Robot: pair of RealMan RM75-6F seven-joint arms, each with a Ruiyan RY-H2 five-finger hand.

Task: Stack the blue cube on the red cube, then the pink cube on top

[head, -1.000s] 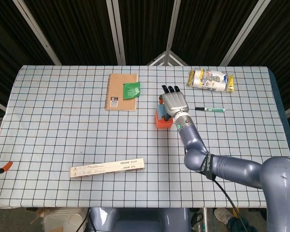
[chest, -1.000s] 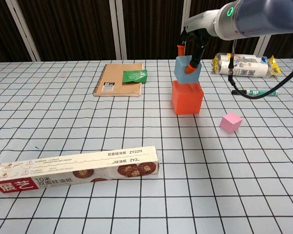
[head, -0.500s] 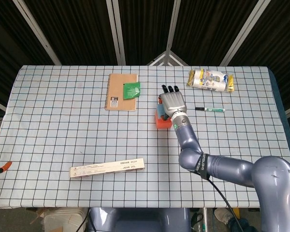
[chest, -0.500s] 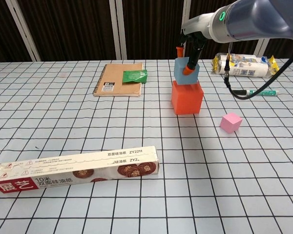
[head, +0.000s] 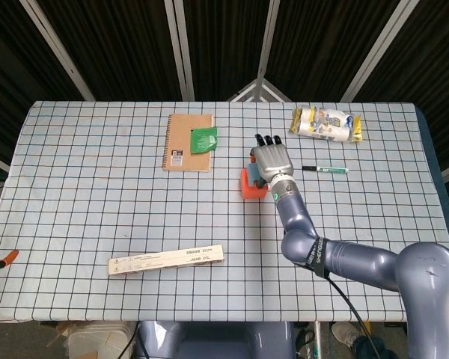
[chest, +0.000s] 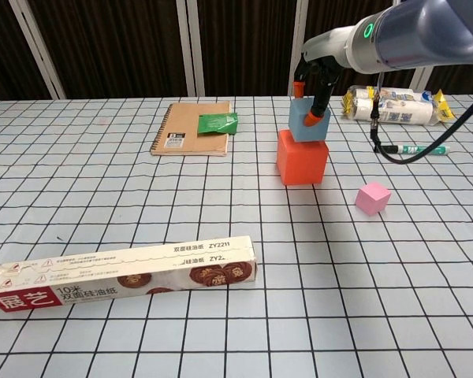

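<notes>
2 stiff, probably light cubes at frame centre: right hand (chest: 314, 93) grips blue cube (chest: 309, 123) by its sides atop red cube (chest: 301, 158).

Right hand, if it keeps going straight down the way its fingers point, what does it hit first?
Probably the red cube: the right hand holds the blue cube on it.
</notes>
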